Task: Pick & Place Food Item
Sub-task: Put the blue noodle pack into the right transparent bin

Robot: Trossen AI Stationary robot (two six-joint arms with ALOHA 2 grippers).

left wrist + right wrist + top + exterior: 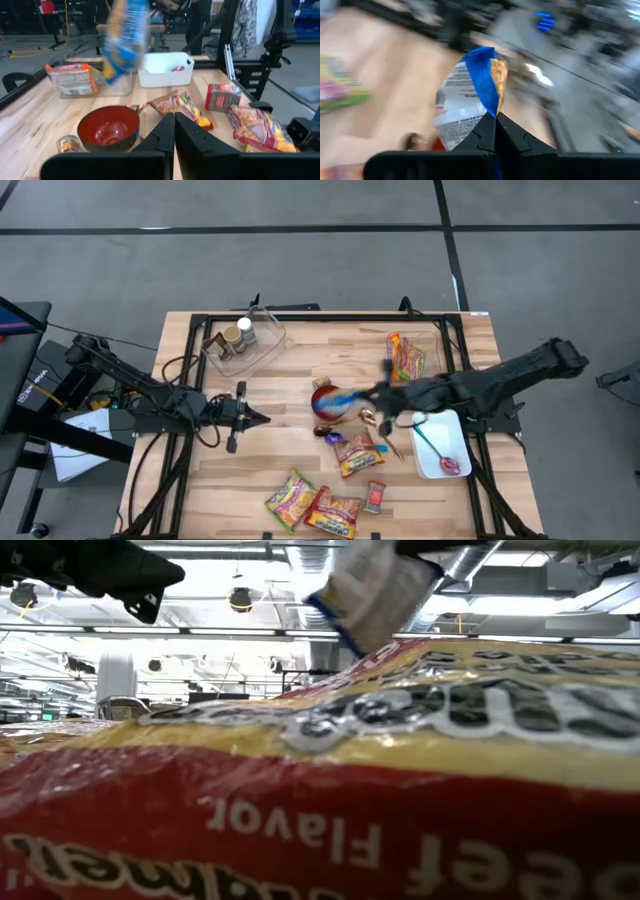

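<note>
A blue and yellow snack bag hangs in the air over a red bowl at the table's middle. My right gripper reaches in from the table's right and is shut on it. The bag is blurred in the left wrist view, above the bowl. My left gripper is shut on nothing, left of the bowl and pointing toward it; its closed fingers show in its own view. In the low view a large noodle packet hides the table; the bag shows above it. My right gripper pinches the bag's blue edge between its two fingers. The fingers come at it nearly level from the table's right. The bag sticks out ahead of the fingertips, lifted clear of the table and above the red bowl.
A clear box with jars stands at the far left, and another with a packet at the far right. A white tray with a spoon lies right. Loose packets and a small red box lie near the front.
</note>
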